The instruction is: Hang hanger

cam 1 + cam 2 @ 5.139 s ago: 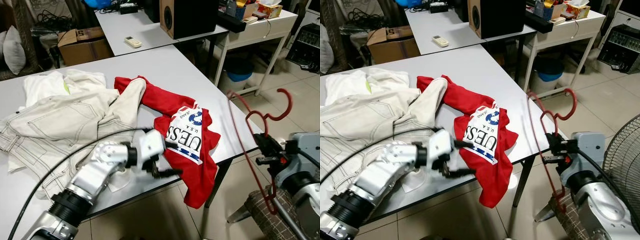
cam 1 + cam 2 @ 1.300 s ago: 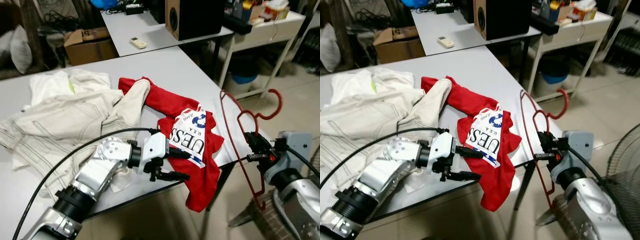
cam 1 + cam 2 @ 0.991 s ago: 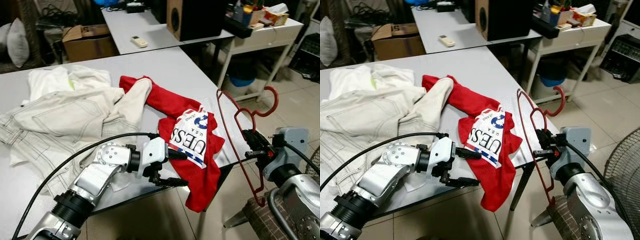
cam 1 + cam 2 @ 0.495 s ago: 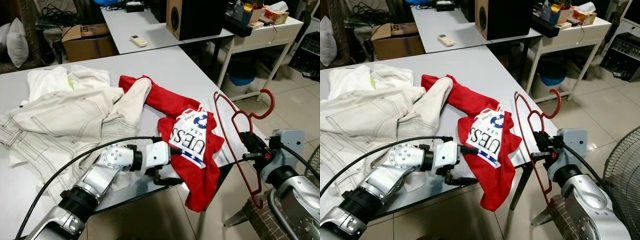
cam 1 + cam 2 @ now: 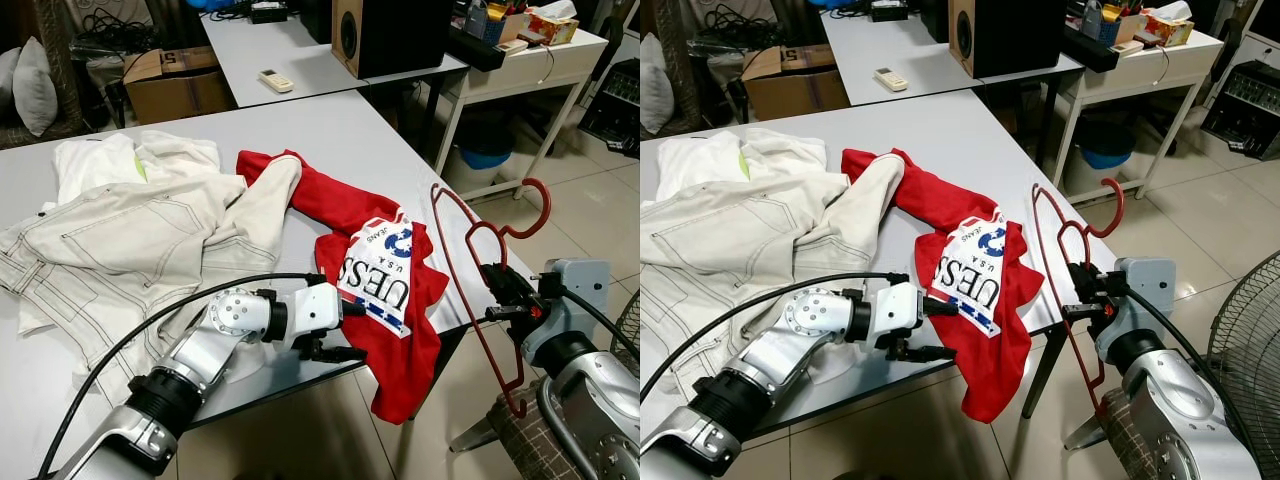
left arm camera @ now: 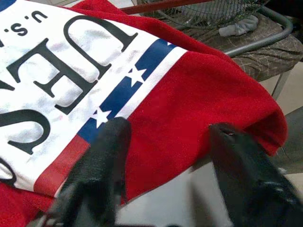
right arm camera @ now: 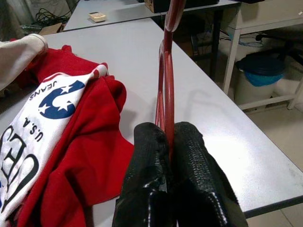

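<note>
— Where is the red hanger (image 5: 478, 268)?
— Pinched upright in the right gripper (image 5: 497, 296), just off the grey table's (image 5: 330, 130) right edge.
— And the left gripper (image 5: 345, 330)?
— Fingers spread at the red T-shirt (image 5: 395, 290) on the near edge; beige clothes (image 5: 130, 230) lie left, a speaker (image 5: 385, 35) far.

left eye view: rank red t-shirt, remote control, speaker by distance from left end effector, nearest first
1. red t-shirt: at the left end effector, fingers open around its edge on the near table.
2. remote control: far table, straight behind.
3. speaker: far table, to the right; close to the remote control's distance, slightly farther.
</note>
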`<state>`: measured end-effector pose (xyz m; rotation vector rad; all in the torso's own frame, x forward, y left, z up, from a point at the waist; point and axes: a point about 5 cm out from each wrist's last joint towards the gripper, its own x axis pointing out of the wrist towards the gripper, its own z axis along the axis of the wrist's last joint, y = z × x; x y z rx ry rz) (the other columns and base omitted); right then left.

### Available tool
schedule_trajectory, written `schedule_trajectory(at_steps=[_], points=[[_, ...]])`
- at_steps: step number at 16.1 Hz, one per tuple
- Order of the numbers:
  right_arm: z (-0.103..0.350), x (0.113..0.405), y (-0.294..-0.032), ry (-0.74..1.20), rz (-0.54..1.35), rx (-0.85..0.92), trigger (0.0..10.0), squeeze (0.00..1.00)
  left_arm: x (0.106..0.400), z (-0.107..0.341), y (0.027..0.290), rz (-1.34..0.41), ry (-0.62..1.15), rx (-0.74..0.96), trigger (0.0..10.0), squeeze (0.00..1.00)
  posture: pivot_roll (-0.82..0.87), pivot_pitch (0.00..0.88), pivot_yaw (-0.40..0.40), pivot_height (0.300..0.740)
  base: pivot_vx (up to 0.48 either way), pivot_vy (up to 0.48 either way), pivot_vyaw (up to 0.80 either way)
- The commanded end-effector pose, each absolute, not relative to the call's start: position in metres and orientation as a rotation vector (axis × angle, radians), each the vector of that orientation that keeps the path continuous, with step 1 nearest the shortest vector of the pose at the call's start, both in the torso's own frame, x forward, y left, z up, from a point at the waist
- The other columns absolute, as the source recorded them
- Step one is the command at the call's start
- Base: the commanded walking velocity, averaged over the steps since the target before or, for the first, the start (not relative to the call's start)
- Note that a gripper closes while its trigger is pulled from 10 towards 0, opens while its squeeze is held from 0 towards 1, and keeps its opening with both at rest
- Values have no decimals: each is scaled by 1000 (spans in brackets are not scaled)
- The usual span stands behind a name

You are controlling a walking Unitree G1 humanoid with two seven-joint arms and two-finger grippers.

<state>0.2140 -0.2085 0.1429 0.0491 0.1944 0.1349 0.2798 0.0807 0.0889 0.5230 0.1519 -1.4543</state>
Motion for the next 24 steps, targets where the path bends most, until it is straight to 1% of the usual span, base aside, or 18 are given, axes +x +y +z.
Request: schedule_trajectory(at_steps=[1, 10, 15, 16, 18, 20, 23, 24], points=[[144, 215, -208, 187, 134, 47, 10000, 0, 282, 90, 81, -1460, 152, 549, 0, 0, -67, 24, 52, 740, 0, 0, 0], [142, 212, -206, 190, 133, 42, 10000, 0, 284, 87, 81, -1454, 156, 548, 0, 0, -70, 28, 65, 740, 0, 0, 0], [142, 212, -204, 188, 132, 42, 10000, 0, 285, 83, 82, -1442, 189, 545, 0, 0, -69, 26, 69, 740, 0, 0, 0], [142, 212, -204, 188, 132, 41, 10000, 0, 287, 85, 81, -1431, 192, 502, 0, 0, -71, 26, 69, 740, 0, 0, 0], [141, 212, -205, 188, 130, 41, 10000, 0, 291, 96, 74, -1411, 180, 353, 0, 0, -72, 25, 70, 740, 0, 0, 0], [141, 212, -205, 188, 128, 41, 10000, 0, 293, 99, 73, -1410, 185, 308, 0, 0, -75, 25, 73, 740, 0, 0, 0], [142, 211, -205, 185, 121, 41, 10000, 0, 298, 114, 68, -1385, 178, 135, 0, 0, -75, 28, 80, 740, 0, 0, 0], [142, 210, -205, 185, 120, 42, 10000, 0, 299, 116, 67, -1380, 175, 115, 0, 0, -75, 28, 80, 740, 0, 0, 0]])
